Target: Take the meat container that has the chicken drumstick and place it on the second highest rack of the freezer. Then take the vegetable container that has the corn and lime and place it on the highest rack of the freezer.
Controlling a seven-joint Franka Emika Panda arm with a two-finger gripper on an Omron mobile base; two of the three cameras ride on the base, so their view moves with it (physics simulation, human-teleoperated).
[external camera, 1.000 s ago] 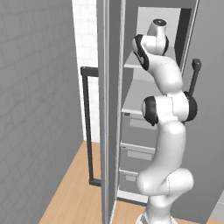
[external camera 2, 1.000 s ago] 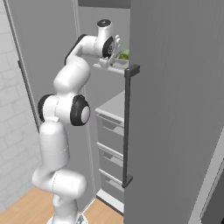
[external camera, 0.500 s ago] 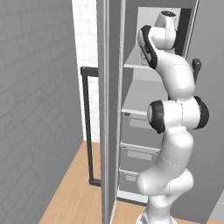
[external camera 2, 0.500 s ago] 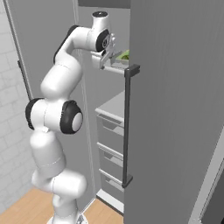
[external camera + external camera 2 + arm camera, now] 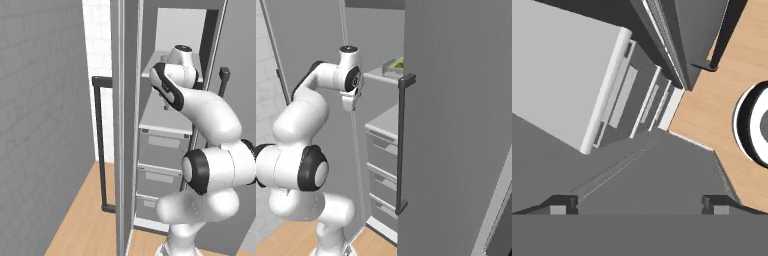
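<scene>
The freezer [image 5: 165,30] stands open, its door [image 5: 127,125] edge-on to the left base view. On the topmost shelf plate [image 5: 378,76] sits a tray with green produce [image 5: 397,63]; corn and lime cannot be told apart there. My gripper [image 5: 350,107] hangs pointing down, in front of that shelf's edge and below it, apart from the tray. It is open, fingertips [image 5: 562,202] spread wide with nothing between them. The plate below [image 5: 383,122] tops the grey drawers [image 5: 162,142]. The chicken drumstick is out of view.
The open door's dark bar handle [image 5: 97,145] is on the left. A large grey door panel with a vertical bar handle [image 5: 401,145] stands close on the right. A grey wall [image 5: 45,125] bounds the left; wooden floor [image 5: 722,110] lies below.
The hand has drawn back out of the top shelf area and dropped lower, turning to point down. The tray has stayed on the shelf.
</scene>
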